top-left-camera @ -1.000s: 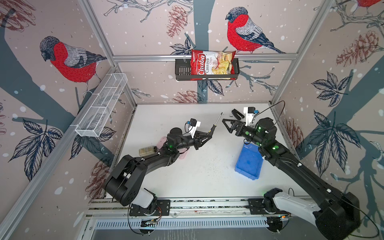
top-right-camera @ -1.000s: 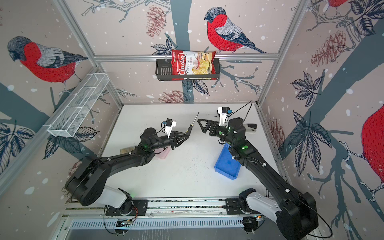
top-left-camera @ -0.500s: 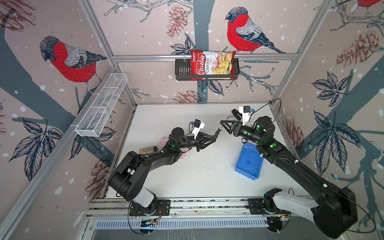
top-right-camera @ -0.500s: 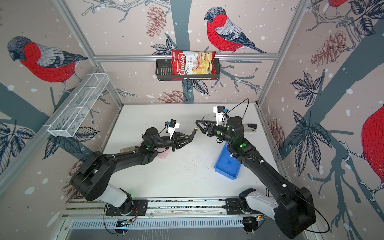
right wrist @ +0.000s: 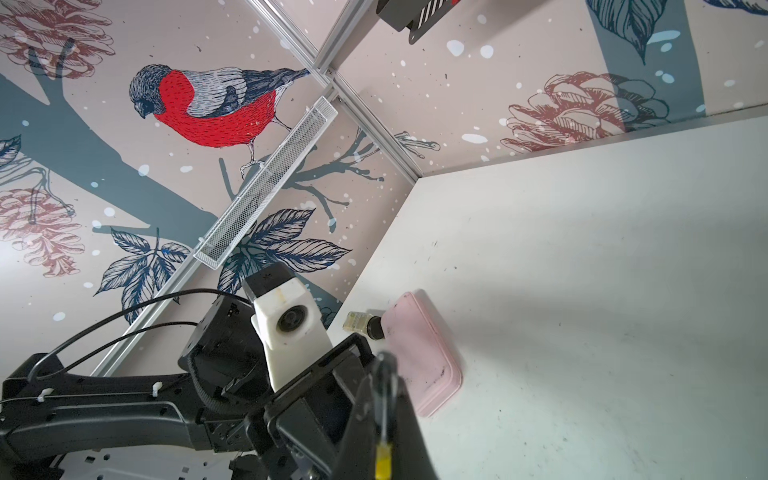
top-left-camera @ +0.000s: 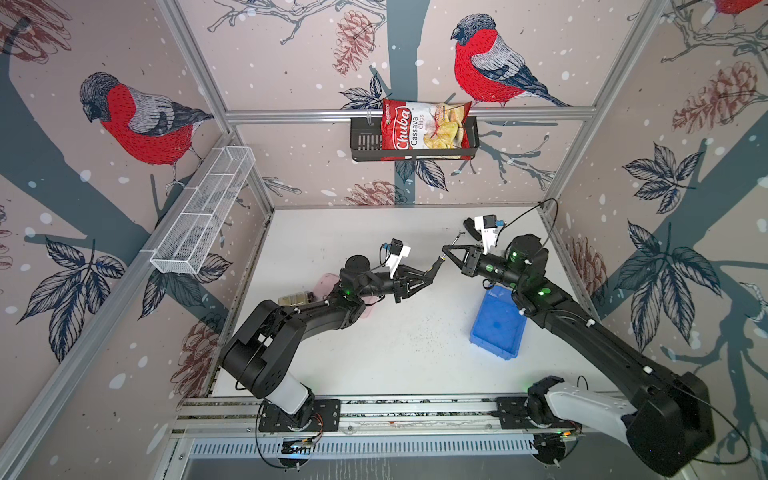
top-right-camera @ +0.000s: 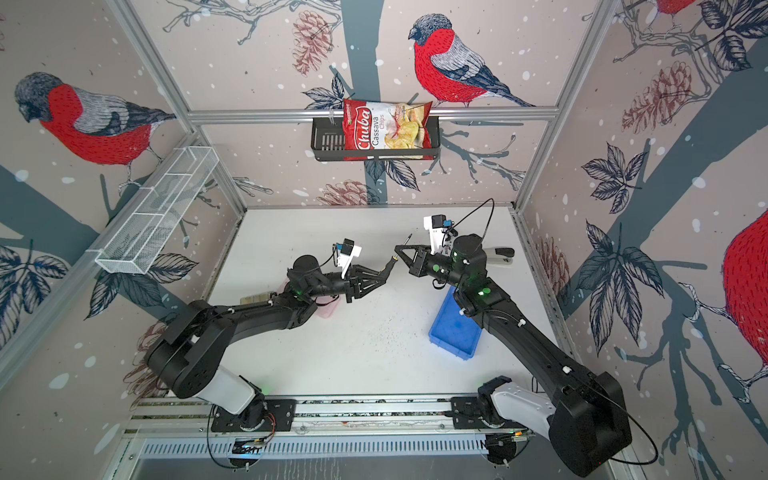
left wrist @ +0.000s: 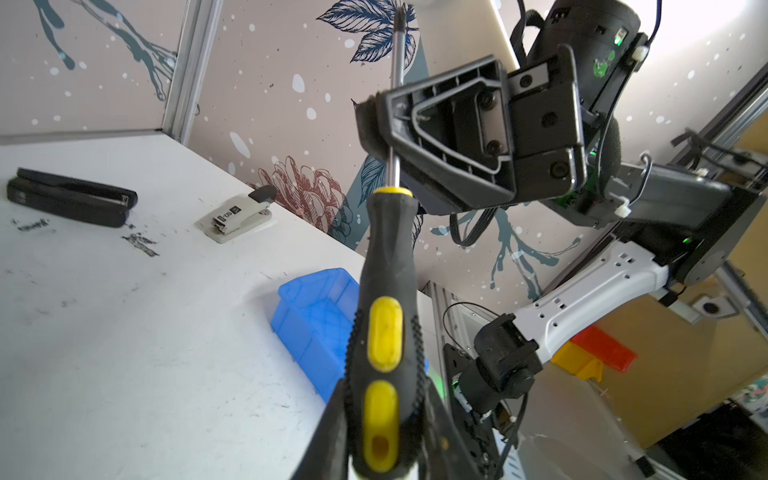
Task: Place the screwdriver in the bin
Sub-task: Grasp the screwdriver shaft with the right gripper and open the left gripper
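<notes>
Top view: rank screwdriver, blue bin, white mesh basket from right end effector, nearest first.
1. screwdriver: shaft gripped by the right end effector.
2. bin: on the table, right side.
3. white mesh basket: mounted high, far left.

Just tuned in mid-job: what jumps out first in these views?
The screwdriver hangs in mid-air over the table, its handle in the left gripper and its shaft pinched by the right gripper. The blue bin sits under the right arm, and a red chips bag sits in the back-wall basket.
</notes>
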